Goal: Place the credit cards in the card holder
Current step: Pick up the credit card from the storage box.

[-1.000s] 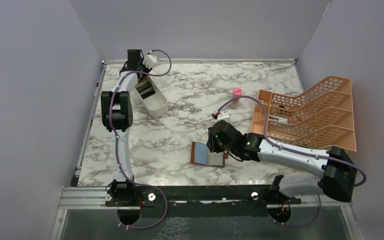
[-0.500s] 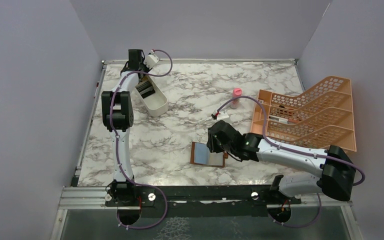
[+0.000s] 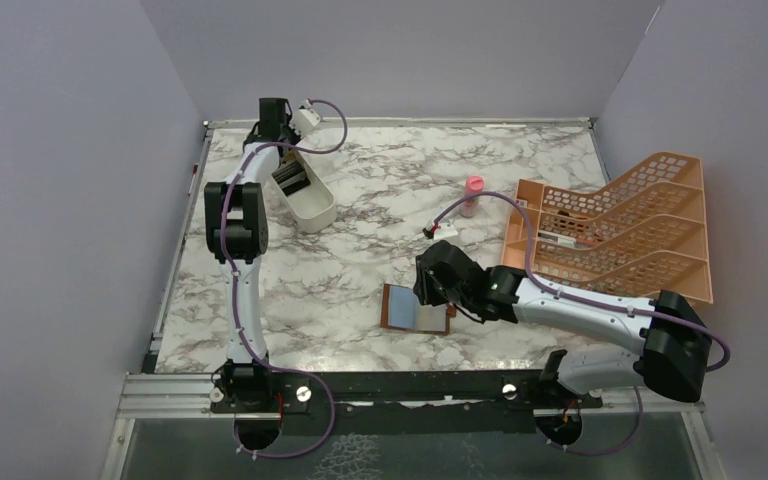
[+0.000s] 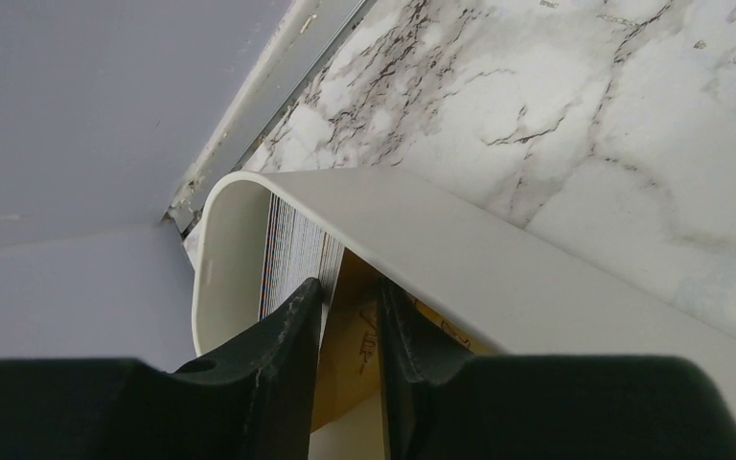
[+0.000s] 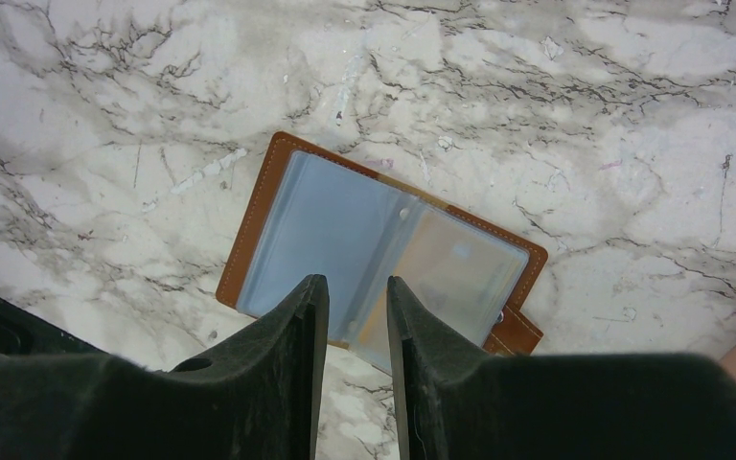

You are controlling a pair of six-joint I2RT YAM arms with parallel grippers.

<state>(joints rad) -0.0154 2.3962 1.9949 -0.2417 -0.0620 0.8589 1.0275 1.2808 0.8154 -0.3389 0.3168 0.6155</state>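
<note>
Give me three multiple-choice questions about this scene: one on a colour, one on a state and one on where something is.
1. The wallet's inside is: A. red B. blue-grey C. green
2. The wallet is: A. folded shut B. standing on edge C. lying open
3. The left gripper is: A. in the tray B. above the wallet C. over the rack

Answers: B, the sleeves look blue-grey in the right wrist view. C, both halves lie flat on the table. A, it reaches inside the white rim, with a card between its jaws.
</note>
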